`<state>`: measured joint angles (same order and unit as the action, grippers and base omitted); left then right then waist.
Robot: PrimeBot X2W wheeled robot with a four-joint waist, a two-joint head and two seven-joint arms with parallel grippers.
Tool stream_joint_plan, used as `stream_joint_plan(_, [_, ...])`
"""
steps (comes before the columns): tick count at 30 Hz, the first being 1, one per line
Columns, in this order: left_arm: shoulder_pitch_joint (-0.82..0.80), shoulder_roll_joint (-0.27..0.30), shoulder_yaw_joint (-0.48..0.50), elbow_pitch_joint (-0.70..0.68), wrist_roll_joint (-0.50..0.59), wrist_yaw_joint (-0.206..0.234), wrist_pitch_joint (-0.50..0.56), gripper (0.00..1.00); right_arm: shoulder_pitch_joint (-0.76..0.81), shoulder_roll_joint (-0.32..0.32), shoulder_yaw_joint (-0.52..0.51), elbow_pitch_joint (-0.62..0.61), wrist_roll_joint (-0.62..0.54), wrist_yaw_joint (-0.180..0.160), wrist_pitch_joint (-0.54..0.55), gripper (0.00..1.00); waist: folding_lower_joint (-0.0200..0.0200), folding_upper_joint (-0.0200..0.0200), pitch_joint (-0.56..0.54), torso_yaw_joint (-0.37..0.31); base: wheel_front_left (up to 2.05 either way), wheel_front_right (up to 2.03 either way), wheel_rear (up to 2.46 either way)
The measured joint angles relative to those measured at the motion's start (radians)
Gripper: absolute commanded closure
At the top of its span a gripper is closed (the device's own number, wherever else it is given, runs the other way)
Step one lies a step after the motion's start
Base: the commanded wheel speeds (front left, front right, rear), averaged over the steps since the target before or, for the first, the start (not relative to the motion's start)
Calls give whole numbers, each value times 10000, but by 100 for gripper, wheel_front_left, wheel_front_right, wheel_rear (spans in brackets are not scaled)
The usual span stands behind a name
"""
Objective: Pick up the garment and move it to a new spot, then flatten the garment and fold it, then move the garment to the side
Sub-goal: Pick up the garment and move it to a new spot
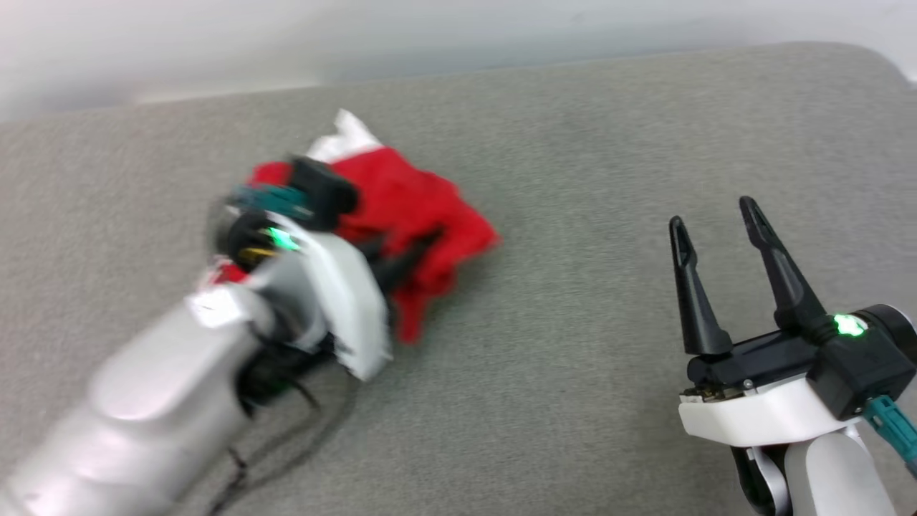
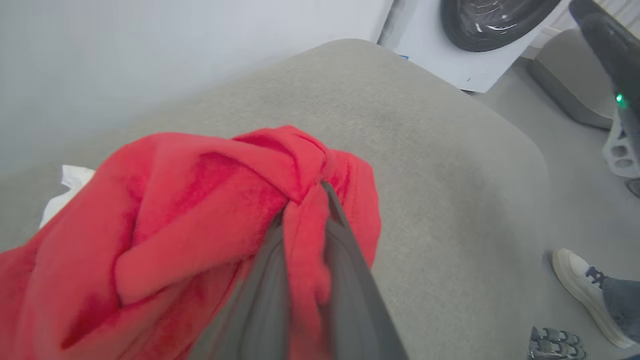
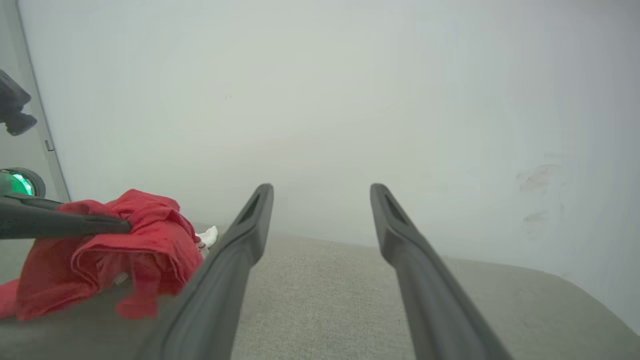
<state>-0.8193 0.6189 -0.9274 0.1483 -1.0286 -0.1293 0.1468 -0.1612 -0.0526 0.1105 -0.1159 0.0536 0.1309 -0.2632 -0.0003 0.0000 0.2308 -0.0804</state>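
Note:
The garment is a crumpled red bundle with a white sleeve tip poking out at its far side, at the left of the grey cushioned surface. My left gripper is shut on a fold of red cloth, which the left wrist view shows pinched between its two fingers as the garment bunches up around them. In the right wrist view the garment hangs lifted off the surface at the left, with the left fingers on it. My right gripper stands open and empty at the right, well apart from the cloth.
The grey cushioned surface spreads wide in front of me, with a pale wall behind it. In the left wrist view a washing machine door is at the top right and a person's shoe stands on the floor at the lower right.

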Motion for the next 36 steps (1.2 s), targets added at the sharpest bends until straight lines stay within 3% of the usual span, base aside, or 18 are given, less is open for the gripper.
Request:
stream_joint_plan(9, [350,-2280,-2178,616,677,0,-31,100,75,0,-357,-146,184,0,0,0,1,0,-200,-786,0,0,0])
stream_joint_plan(14, [581,-3089,-3154,1126,834,0,-71,100,103,0,-464,-167,293,0,0,0,2,0,-140,-903,0,0,0])
stream_joint_plan(15, [637,-3218,-3225,1300,959,0,-286,0,127,0,-470,-165,301,0,0,0,1,0,-138,-895,0,0,0])
stream_joint_plan(19, [855,-3492,-3390,1919,1095,0,-389,0,180,2,-435,-115,330,0,0,0,1,0,-200,-796,0,0,0])
stream_joint_plan(24, [877,-3310,-3365,2188,872,0,-1066,0,184,4,-520,-31,255,0,2,0,2,0,-398,-524,0,0,0])
stream_joint_plan(32, [903,-2077,-2648,1739,640,244,-1950,0,560,6,-732,222,77,0,0,0,2,0,-1004,157,0,0,0])
stream_joint_plan(36, [1108,-1099,-1835,1179,523,972,-2742,0,656,6,-719,320,63,0,0,0,2,0,-1356,551,0,0,0])
